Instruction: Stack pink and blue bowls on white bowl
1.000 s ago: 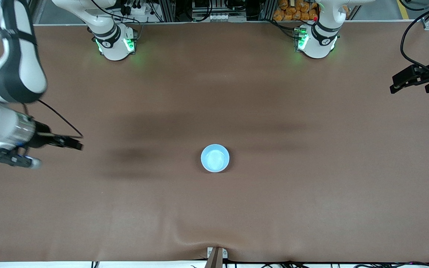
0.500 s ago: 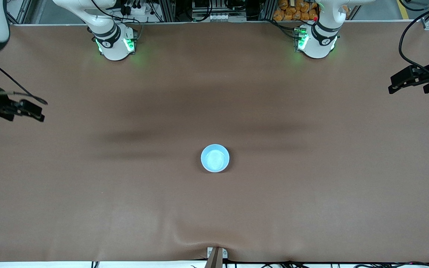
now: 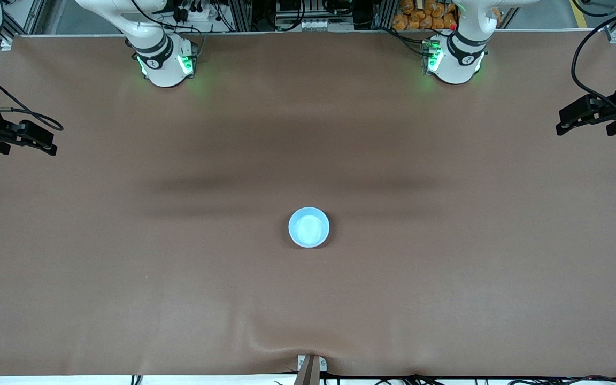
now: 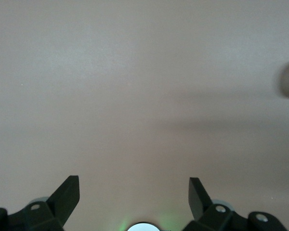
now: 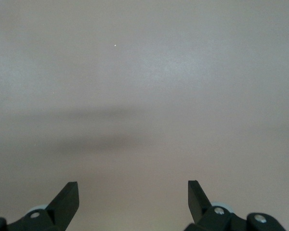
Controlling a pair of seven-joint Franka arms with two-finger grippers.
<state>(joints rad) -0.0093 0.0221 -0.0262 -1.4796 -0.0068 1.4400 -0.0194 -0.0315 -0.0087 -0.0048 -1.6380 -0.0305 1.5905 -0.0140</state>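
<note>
Blue bowl (image 3: 309, 227) sits mid-desk (image 3: 308, 299), topmost; pink, white not visible, likely nested beneath. Left gripper (image 3: 567, 122) and right gripper (image 3: 43, 143) hang released, empty, well apart from bowl. Stacking looks finished; next call: none.

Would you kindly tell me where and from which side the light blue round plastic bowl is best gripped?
Probably by its thin rim, from straight above: the light blue round plastic bowl sits upright, mouth up, on the brown table, so one finger could go inside the wall and one outside. Both the left pincer and right pincer hang open over the table's ends.
</note>
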